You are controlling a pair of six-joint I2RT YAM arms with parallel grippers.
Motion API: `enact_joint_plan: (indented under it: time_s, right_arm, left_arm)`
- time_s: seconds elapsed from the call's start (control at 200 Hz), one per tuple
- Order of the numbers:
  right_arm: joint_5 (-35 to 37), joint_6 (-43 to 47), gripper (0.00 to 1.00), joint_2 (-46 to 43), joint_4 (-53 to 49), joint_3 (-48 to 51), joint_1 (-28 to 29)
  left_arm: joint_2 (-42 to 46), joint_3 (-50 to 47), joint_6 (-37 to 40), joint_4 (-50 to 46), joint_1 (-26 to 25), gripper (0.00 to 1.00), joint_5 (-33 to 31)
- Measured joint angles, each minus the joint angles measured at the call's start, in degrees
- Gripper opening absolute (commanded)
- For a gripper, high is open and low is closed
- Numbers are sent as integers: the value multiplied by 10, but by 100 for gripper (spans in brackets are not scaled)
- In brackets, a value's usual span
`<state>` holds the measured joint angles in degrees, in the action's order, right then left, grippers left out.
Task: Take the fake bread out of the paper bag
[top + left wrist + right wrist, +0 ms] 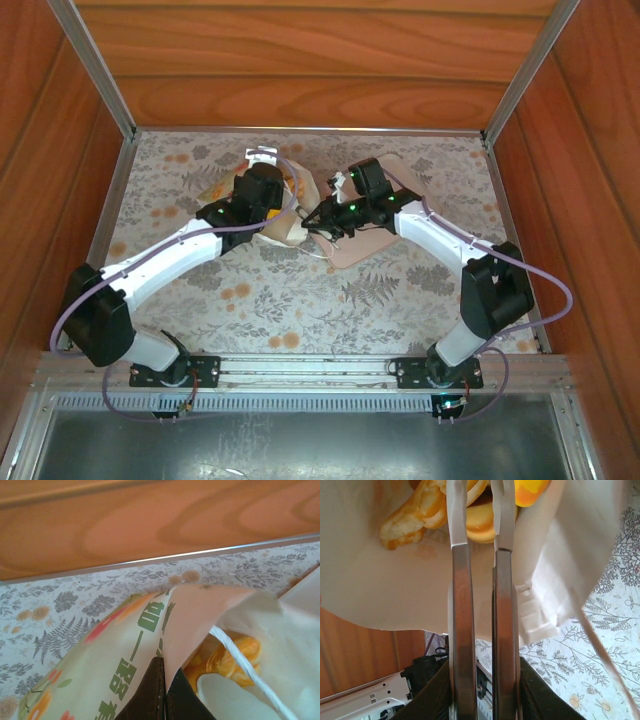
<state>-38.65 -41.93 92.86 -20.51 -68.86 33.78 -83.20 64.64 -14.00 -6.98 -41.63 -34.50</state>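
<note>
Both over floral table (300, 300), wooden walls (300, 60) around: left tool (163, 680) clamps paper bag (125, 645), right tool (480, 500) closed inside.

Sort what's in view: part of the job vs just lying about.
Job: paper bag, fake bread, left gripper, right gripper.
Lying about: beige tray, floral table cover, wooden walls.

Bag (90, 680) white, grn lettering; bread (410, 520) golden-orange; cloth (300, 300) floral
</note>
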Motion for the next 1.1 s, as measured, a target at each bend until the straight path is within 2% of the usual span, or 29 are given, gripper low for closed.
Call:
enact_joint_plan:
  time_s: [0.34,1.1]
  right_arm:
    - [1,-1,27,-25,-30,0,13]
    - [58,10,25,-101,-145,0,10]
  left_arm:
    - [-35,0,-15,22,12,0,0]
    - [0,-10,-26,18,26,0,17]
